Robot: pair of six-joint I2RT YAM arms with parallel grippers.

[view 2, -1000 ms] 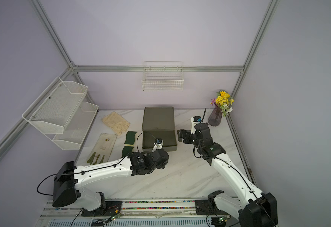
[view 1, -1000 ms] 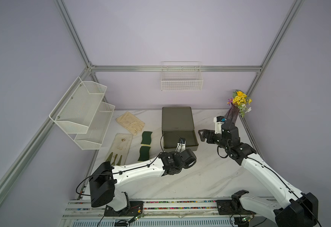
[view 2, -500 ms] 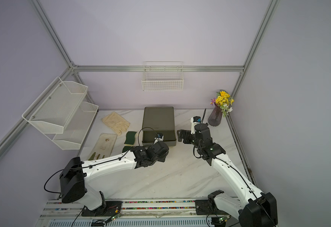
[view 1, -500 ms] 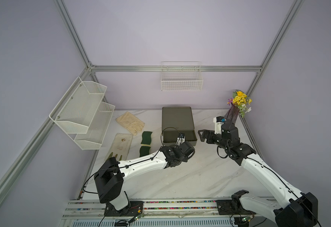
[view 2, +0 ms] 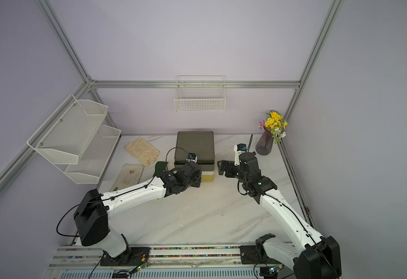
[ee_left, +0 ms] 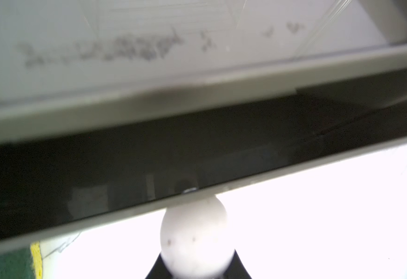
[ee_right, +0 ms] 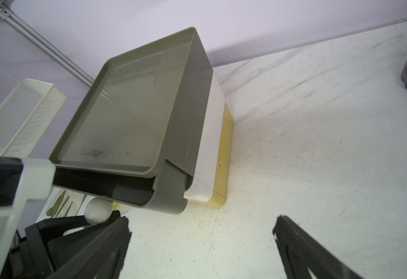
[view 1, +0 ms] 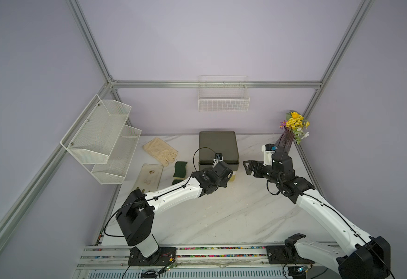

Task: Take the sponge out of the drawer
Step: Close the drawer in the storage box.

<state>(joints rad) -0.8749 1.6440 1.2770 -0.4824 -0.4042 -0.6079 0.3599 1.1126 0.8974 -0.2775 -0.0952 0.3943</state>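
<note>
While the left jaws are clamped shut on the white round knob (ee_left: 196,238) at the front of the olive top drawer (ee_right: 171,193) of the three-tier drawer unit (view 1: 218,147), the green-and-yellow sponge (view 1: 180,168) lies flat on the marble surface (view 1: 221,212), outside the drawer. It is just beside the unit's left side, between it and a pale tray (view 1: 150,176). It sits beside the left arm (view 1: 173,193), off to the left of those jaws and not between them; the left wrist view catches only a corner of the sponge (ee_left: 4,263). The right jaws stand wide open and empty, hovering over bare surface to the unit's right, well apart from the sponge.
</note>
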